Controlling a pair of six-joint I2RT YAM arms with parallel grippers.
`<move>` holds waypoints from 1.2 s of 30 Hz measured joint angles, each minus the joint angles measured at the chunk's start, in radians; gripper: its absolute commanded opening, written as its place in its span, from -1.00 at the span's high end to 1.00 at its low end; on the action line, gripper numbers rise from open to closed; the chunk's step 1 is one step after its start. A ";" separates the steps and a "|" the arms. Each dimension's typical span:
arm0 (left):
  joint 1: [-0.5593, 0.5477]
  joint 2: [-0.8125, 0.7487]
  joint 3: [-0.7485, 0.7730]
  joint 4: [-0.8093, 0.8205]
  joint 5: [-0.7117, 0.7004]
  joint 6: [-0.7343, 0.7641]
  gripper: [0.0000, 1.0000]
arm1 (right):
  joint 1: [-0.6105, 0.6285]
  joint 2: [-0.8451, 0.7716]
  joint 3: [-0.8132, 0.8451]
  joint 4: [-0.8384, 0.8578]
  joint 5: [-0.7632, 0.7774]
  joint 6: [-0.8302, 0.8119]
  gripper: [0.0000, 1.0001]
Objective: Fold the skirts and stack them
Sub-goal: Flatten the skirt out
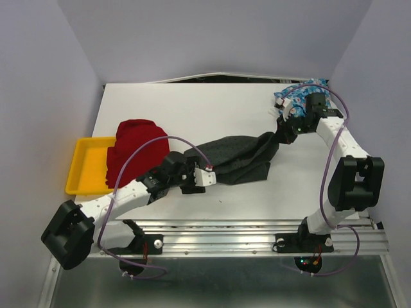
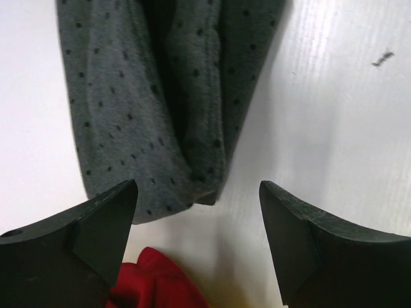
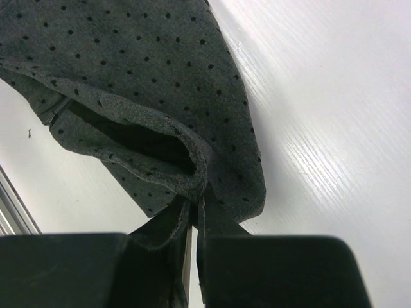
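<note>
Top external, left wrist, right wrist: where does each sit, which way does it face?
Top external: above and behind the bases, looking down on the white table; shows left arm, right arm, yellow plastic tray, deep red cloth skirt, blue floral cloth skirt.
Left wrist: looks down past the open left gripper at the dark grey dotted cloth skirt.
Right wrist: looks along the right gripper, shut on that skirt.
Shared: all three show the grey skirt.

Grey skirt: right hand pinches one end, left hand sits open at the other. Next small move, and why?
Probably ease the left hand forward and close it on the free end of the grey skirt. It stands wide open with that end just ahead, ungripped, while the right hand pinches the far end; holding both would allow spreading.
</note>
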 measured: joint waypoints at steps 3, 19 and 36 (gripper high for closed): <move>-0.013 0.006 -0.002 0.064 -0.042 -0.018 -0.60 | 0.000 0.000 0.000 0.002 0.000 0.003 0.99; 0.131 0.030 0.235 -0.043 0.048 -0.266 1.00 | -0.005 -0.002 0.014 0.008 0.040 0.034 0.99; 0.447 0.166 0.849 -0.446 0.349 -0.454 1.00 | -0.030 -0.250 0.210 0.012 -0.032 0.122 0.99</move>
